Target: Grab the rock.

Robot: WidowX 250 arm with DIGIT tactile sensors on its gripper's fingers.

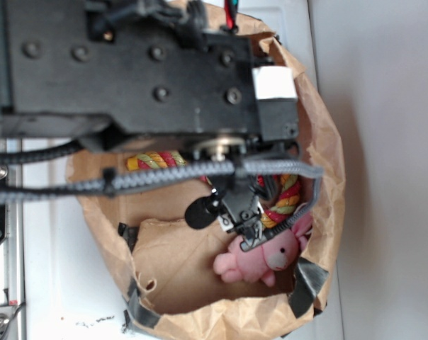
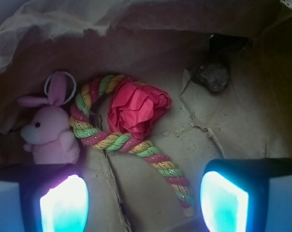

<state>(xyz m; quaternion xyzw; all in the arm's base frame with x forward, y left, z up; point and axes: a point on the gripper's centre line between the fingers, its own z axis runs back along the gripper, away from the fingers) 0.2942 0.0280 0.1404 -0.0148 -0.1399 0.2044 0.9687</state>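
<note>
The rock (image 2: 211,77) is a small dark, rough lump on the brown bag floor at the upper right of the wrist view, close to the bag wall. My gripper (image 2: 143,203) stands open, its two glowing pads at the bottom left and bottom right, with only bare paper and the end of a rope between them. The rock lies well ahead of the right pad, apart from it. In the exterior view my gripper (image 1: 237,216) hangs inside the bag, and the arm hides the rock.
A pink plush bunny (image 2: 49,135) lies at the left, near the left pad. A red ruffled fabric ball (image 2: 136,108) sits mid-bag with a striped rope (image 2: 155,157) curled around it. Brown paper bag walls (image 1: 327,142) enclose everything.
</note>
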